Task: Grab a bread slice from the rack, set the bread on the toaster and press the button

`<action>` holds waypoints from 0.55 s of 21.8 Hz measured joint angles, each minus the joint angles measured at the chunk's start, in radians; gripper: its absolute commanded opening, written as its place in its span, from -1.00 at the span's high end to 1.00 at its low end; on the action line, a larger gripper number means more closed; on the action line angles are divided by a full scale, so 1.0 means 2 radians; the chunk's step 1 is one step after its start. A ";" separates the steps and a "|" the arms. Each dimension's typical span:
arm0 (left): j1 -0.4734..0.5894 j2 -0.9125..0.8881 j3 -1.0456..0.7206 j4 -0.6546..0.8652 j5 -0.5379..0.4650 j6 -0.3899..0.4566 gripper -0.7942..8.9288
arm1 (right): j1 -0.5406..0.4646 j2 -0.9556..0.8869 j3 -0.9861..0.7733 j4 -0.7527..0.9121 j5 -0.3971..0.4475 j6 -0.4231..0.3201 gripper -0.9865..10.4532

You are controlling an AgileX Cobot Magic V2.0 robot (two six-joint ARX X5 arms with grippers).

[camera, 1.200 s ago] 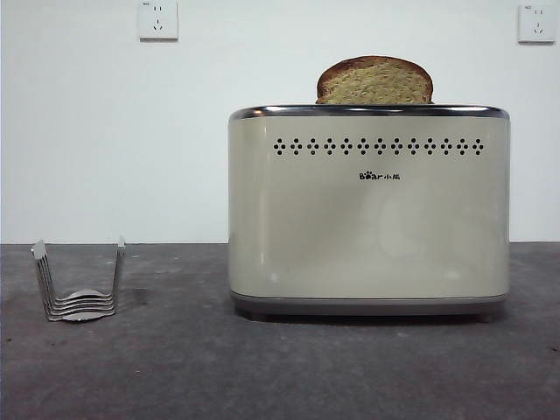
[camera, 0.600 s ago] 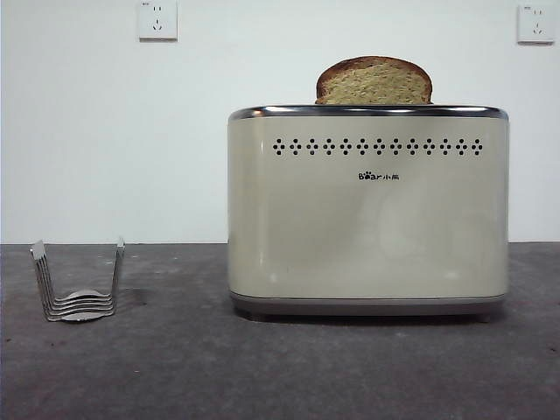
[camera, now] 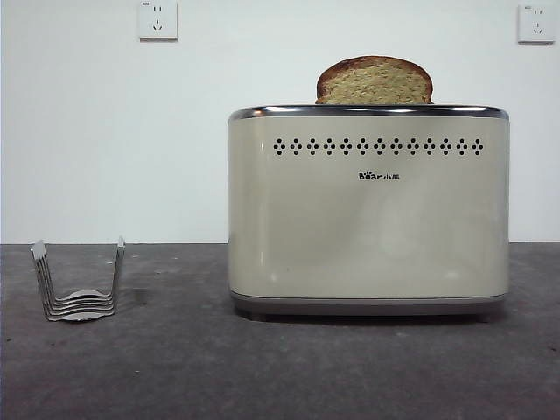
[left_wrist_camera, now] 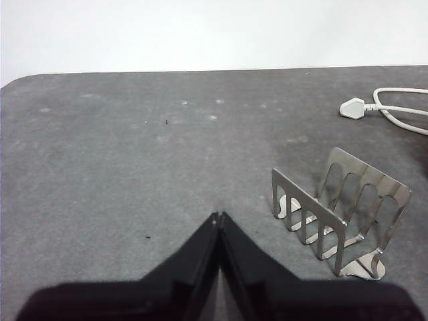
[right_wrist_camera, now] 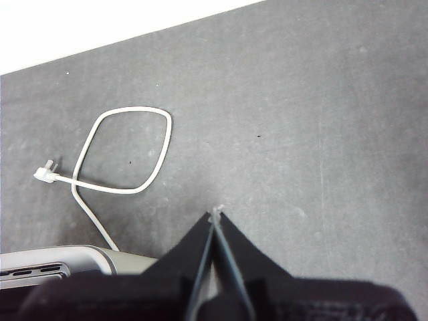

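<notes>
Front view, left to right. The rack (camera: 79,284) stood on the dark grey table (camera: 175,367) at the left, holding no bread, its wire arms upright. Well to its right stood the toaster (camera: 368,210), cream body, chrome rim on top, row of vent dots under the rim. The slice of bread (camera: 374,81) sat in the toaster's top, near the middle, only its rounded upper part showing above the rim. Two wall sockets (camera: 157,19) were on the white wall behind.

Left gripper (left_wrist_camera: 218,217): jaws pressed together, nothing between them, above bare table with the rack (left_wrist_camera: 338,210) just beside it.

Right gripper (right_wrist_camera: 215,215): jaws likewise closed tip to tip and holding nothing, above the table; a corner of the toaster (right_wrist_camera: 63,266) and its looped white power cord (right_wrist_camera: 124,150), plug lying loose, were near.
</notes>
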 measured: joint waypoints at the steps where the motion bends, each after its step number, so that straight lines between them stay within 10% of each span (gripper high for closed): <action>1: 0.000 0.001 0.000 0.000 0.000 0.000 0.84 | 0.000 0.000 0.000 0.000 0.000 0.000 0.83; 12: 0.000 0.003 0.000 0.000 0.000 0.000 0.84 | 0.015 -0.030 -0.001 -0.002 0.078 0.000 0.83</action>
